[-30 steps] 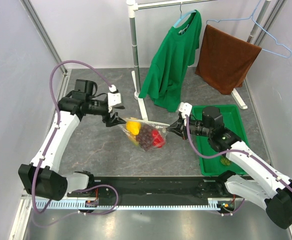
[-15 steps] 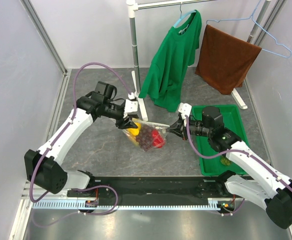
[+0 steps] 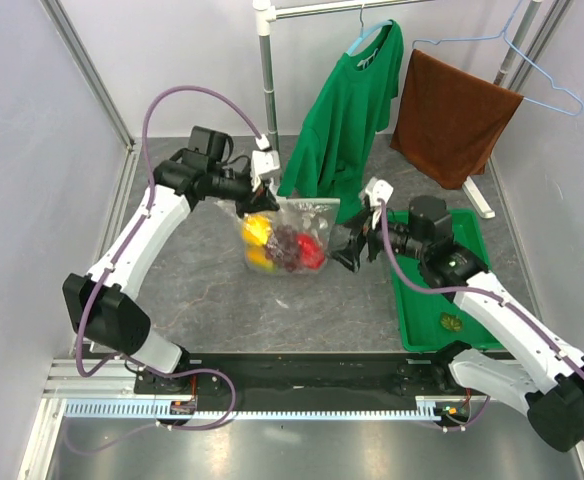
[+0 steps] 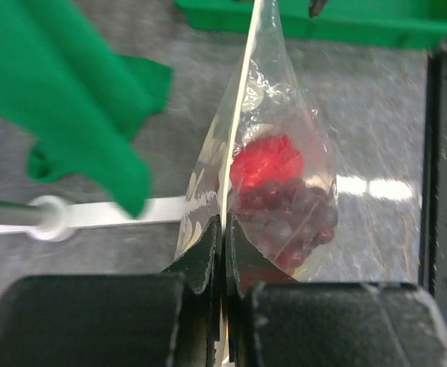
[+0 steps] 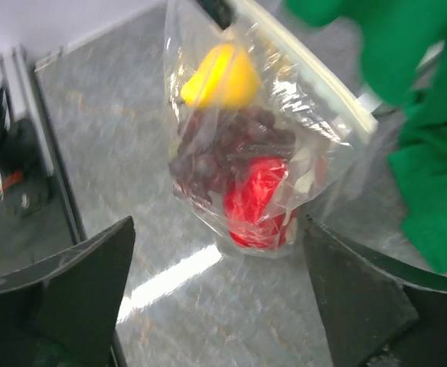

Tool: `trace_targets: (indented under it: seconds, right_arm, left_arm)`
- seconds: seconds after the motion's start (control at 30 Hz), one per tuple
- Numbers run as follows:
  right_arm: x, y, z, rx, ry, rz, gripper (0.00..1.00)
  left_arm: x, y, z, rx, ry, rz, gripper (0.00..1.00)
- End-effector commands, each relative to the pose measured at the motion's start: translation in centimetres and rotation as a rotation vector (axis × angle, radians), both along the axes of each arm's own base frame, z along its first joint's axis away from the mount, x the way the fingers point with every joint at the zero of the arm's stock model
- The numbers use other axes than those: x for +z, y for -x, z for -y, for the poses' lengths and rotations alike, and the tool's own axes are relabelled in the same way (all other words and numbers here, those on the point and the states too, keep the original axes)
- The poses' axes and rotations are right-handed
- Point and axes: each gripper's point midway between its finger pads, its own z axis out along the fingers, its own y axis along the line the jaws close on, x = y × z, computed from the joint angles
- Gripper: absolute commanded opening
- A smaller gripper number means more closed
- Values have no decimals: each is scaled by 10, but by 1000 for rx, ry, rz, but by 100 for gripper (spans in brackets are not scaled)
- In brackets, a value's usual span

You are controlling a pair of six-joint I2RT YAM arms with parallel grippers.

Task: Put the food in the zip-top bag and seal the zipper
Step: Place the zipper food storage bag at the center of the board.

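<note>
The left gripper (image 3: pixel 255 200) has its jaws closed flat on the upper corner of a clear plastic zip-top bag printed with white dots (image 3: pixel 302 212). In the left wrist view the two black fingers (image 4: pixel 200 260) meet with only the thin film of the bag's edge between them. The bag hangs down from that grip over the grey stone-patterned surface (image 3: pixel 202 290); whether its bottom touches the surface I cannot tell. A thin clear zipper strip (image 5: pixel 315 84) runs straight along the bag's top edge.

Four toy foods sit inside the bag, bunched in its lower part: a yellow-orange mango-like fruit (image 5: pixel 220 76) nearest the held corner, another yellow piece below it, a dark purple grape bunch (image 5: pixel 231 149) in the middle, and a red pepper-like piece (image 5: pixel 258 199) nearest the bag's free side.

The right gripper (image 3: pixel 352 250) is just beside the bag's free side, apart from it. Its jaws stand wide open and hold nothing.

Behind that arm lies a flat green plastic tray (image 3: pixel 417 310). A green T-shirt (image 3: pixel 347 120) and a brown towel (image 3: pixel 452 115) hang at the back of the surface.
</note>
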Motion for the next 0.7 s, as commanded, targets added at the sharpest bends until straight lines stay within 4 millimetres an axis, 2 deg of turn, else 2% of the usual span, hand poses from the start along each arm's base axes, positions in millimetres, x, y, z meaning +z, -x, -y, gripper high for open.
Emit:
trace_targets:
  seconds: [0.0,0.03,0.07,0.17,0.27,0.3,0.33,0.37,0.4,0.43,0.47,0.5,0.67]
  right_arm:
    - [61,-37,13,-170,-118,8,98]
    - [74,-41,16,-184,-136,17,98]
    - [78,-46,19,-202,-144,8,98]
    - [88,-57,32,-251,-170,-10,98]
    - [88,-62,42,-276,-169,-17,98]
    - [87,-64,46,-290,-168,-19,98]
    - [85,-65,48,-291,-163,-17,98]
    - [82,-65,50,-294,-154,-26,98]
    - [82,-66,52,-296,-151,-28,98]
    - [81,-66,53,-293,-144,-26,98]
    - [79,-66,53,-289,-137,-28,98]
    - [77,-65,53,-283,-130,-27,98]
    - [65,-63,54,-274,-99,-44,98]
  left_arm:
    - [60,-24,11,69,110,58,2]
    - [62,-24,12,70,114,57,2]
    - [61,-24,13,67,112,60,2]
    - [44,-20,11,57,70,73,2]
    - [8,5,16,19,28,9,2]
    - [-21,19,16,6,-8,-45,2]
    - [-29,37,23,-27,-21,-49,2]
    - [-41,46,22,-27,-45,-61,2]
    - [-67,67,26,-56,-78,-100,2]
    - [-74,75,25,-47,-96,-107,2]
    - [-90,86,23,-52,-121,-142,2]
    - [-95,98,27,-66,-130,-167,2]
    - [-114,127,37,-69,-147,-319,2]
